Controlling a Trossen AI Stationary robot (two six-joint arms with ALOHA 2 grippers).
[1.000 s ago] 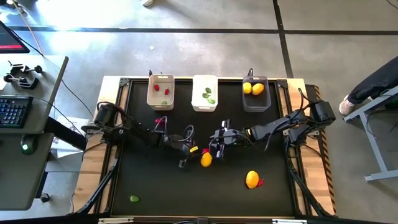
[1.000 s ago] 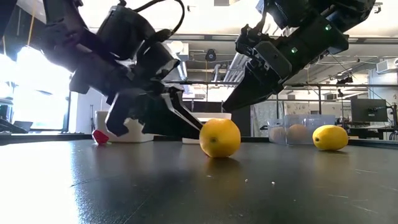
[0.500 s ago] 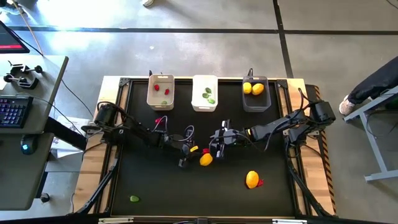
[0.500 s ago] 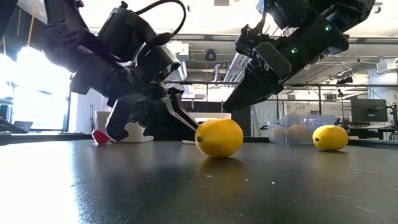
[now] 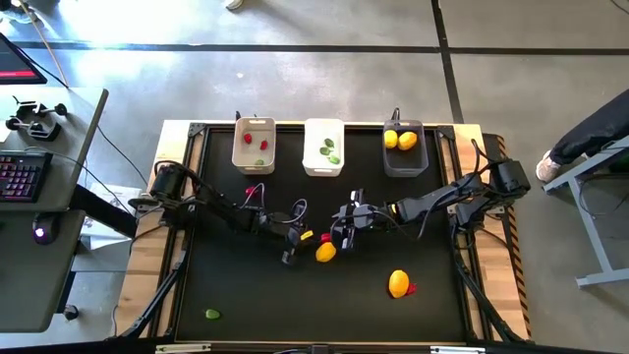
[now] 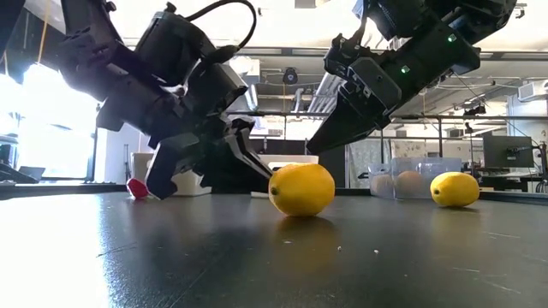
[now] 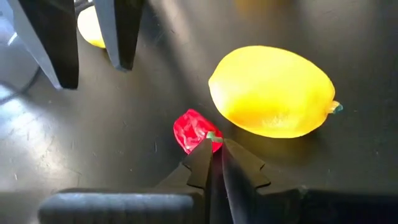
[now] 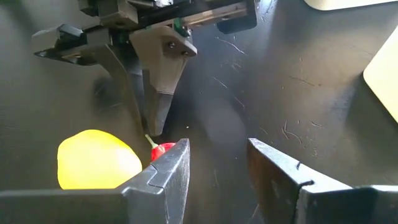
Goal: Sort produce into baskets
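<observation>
Basically mid-pick: left end effector [image 7: 214, 149] pinched shut on green stem of small red pepper-like piece [image 7: 194, 130], down on black surface [image 5: 246, 295] beside yellow plastic lemon [image 7: 272, 91]. Right end effector [image 8: 217, 165] hovering nearby, half open, empty. Next up, probably: lift clear of lemon, carry to beige plastic basket [image 5: 239, 157].

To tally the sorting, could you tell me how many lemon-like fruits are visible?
4 lemon-like fruits: two in the dark grey bin, one mid-table, one toward the right arm beside a red piece. None seems hidden.
</observation>
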